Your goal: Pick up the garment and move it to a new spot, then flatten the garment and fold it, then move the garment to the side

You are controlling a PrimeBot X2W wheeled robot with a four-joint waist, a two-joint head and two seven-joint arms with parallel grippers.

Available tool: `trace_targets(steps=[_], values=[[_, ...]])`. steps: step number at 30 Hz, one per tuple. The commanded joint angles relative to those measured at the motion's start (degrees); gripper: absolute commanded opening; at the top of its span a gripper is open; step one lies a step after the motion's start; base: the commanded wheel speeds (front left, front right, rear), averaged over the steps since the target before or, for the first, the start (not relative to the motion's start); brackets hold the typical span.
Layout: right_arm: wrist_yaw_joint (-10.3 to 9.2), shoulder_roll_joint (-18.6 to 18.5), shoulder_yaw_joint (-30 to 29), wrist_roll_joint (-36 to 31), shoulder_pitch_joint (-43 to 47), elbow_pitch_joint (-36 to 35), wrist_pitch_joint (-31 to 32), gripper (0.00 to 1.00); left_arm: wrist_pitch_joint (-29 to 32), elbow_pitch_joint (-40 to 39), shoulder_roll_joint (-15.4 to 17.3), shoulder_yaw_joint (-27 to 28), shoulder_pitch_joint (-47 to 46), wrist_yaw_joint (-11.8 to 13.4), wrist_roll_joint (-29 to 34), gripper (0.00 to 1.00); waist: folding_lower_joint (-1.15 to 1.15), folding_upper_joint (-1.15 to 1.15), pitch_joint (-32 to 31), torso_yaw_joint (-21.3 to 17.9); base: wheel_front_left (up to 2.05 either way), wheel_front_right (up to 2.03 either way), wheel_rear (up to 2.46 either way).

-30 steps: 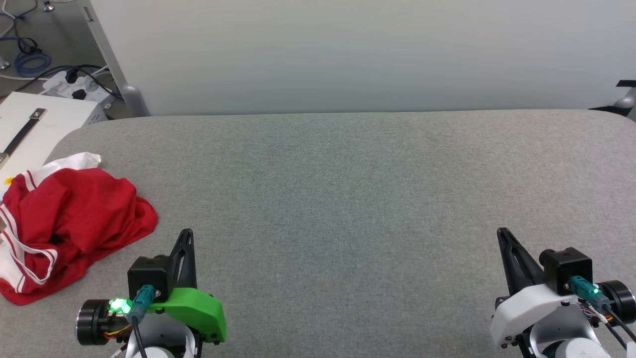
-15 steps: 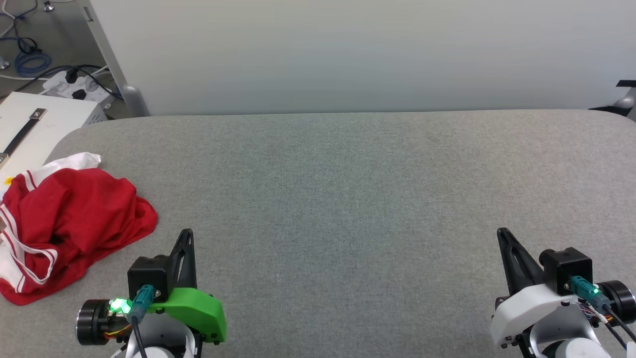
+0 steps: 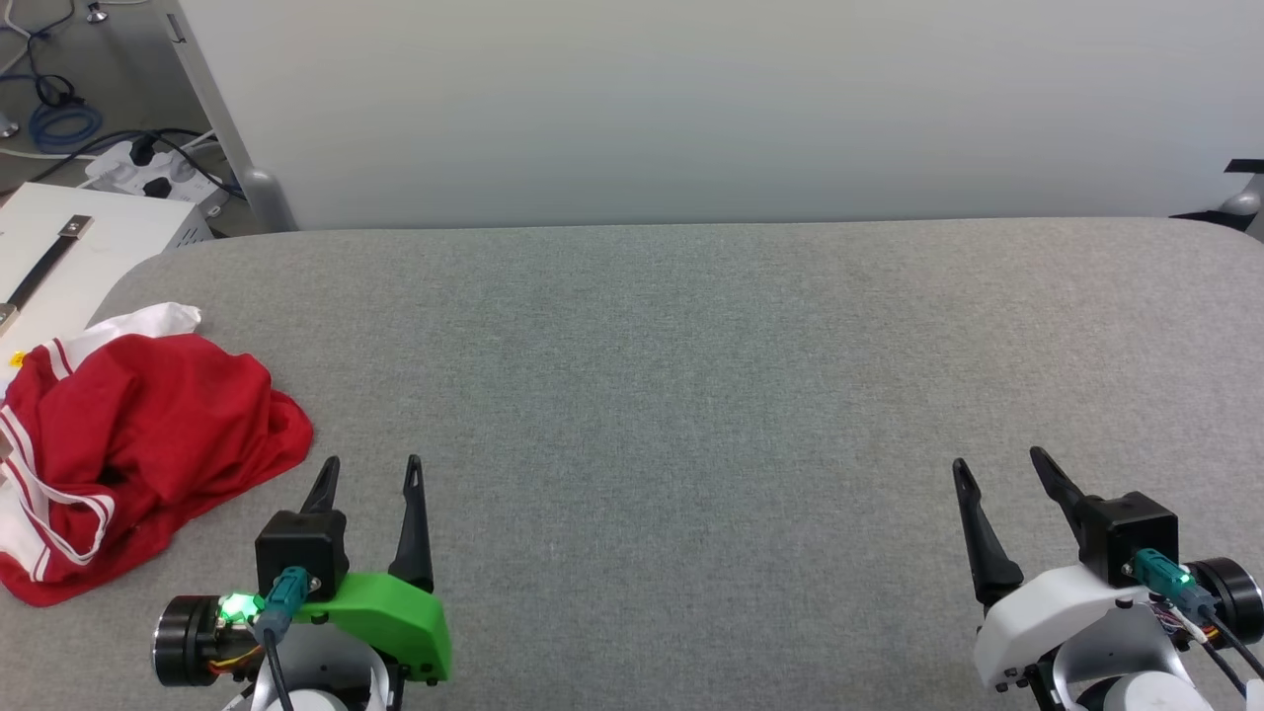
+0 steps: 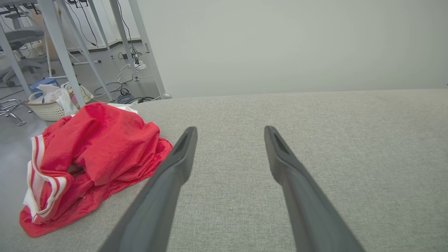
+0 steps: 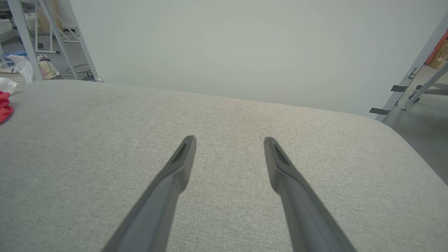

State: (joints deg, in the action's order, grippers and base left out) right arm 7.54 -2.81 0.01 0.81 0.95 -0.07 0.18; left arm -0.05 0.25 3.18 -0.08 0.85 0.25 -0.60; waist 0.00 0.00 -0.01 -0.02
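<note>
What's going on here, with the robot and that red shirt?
A two-armed robot is set to tidy a red jersey. The jersey lies crumpled at the left end of the grey padded table, and nothing is touching it. The robot's left hand is just beside it, open and empty. The right hand is open too, over the table's other end. Nothing has been picked up, flattened or folded yet.

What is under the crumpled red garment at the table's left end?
The garment lies bunched on the grey fabric table top. Nothing else shows beneath it, but its folds hide that patch and the shirt's front.
</note>
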Motion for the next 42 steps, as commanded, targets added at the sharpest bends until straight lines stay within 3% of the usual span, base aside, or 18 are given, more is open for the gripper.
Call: trace_targets(steps=[1, 27, 42], values=[[0.00, 0.0, 0.1, 0.5, -0.1, 0.3, -0.7, 1.00, -0.6, 0.2, 0.0, -0.2, -0.2, -0.3, -0.5, 1.00, 0.00, 0.00, 0.0, 0.0, 0.00, 0.00, 0.00], [-0.01, 0.0, -0.2, 6.4, -0.5, -0.5, -3.6, 1.00, -3.7, 1.0, -0.1, -0.6, -0.7, -1.4, -3.1, 1.00, 0.00, 0.00, -0.3, -0.4, 0.00, 0.00, 0.00], [-0.02, 0.0, -0.2, 6.6, -0.4, -1.6, -3.4, 1.00, -5.5, 2.1, -0.1, -0.3, -1.5, -2.0, -4.0, 1.00, 0.00, 0.00, -0.2, 0.7, 0.00, 0.00, 0.00]])
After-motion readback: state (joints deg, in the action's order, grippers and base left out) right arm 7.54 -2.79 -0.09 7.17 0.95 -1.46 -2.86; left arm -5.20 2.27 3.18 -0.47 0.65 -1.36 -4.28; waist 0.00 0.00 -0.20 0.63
